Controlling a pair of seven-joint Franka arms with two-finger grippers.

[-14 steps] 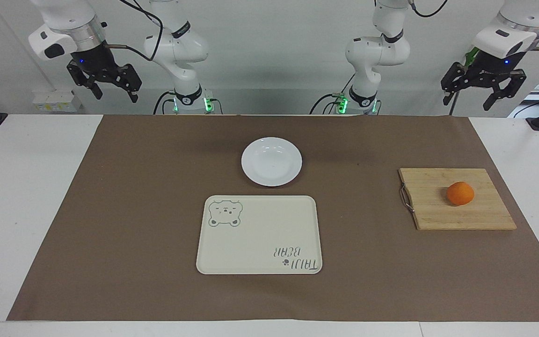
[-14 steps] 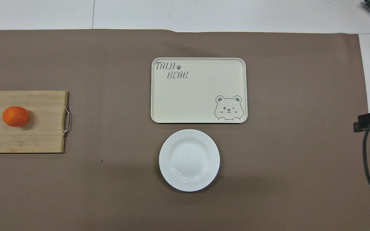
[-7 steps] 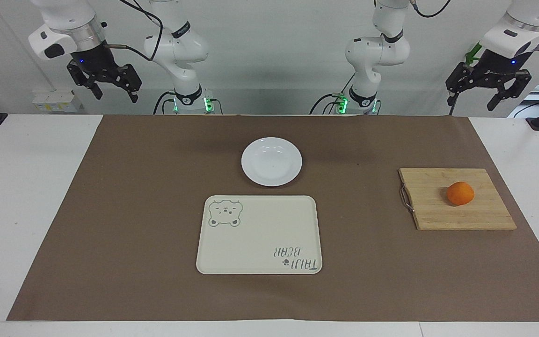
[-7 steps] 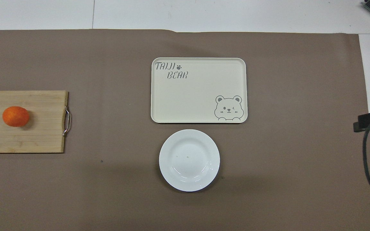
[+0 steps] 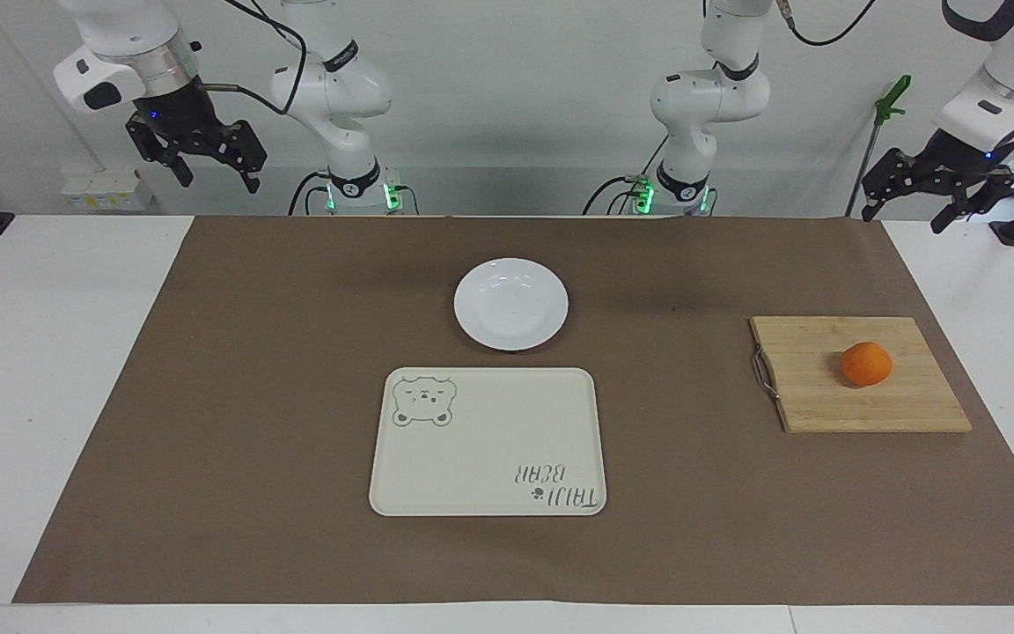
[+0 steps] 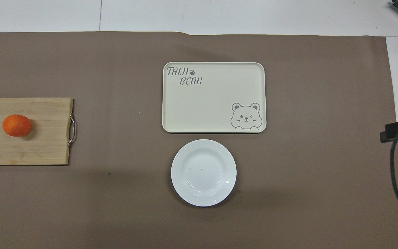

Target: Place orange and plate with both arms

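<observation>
Progress: nothing placed yet | orange [image 5: 865, 364] sits on a wooden board [image 5: 859, 401] at the left arm's end of the worktop | plate [image 5: 511, 304] lies empty beside the bear tray [image 5: 488, 458], nearer the robots | left gripper [image 5: 936, 195] and right gripper [image 5: 197, 155] hang raised, jaws wide, holding nothing | paths look unobstructed.

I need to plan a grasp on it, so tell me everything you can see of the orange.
The orange is a small, round, smooth, bright orange fruit, whole and unpeeled as far as shows. It rests on a wooden cutting board at the left arm's end of the table, on the half away from the board's metal handle. Only the board touches it; no gripper is near it.
</observation>
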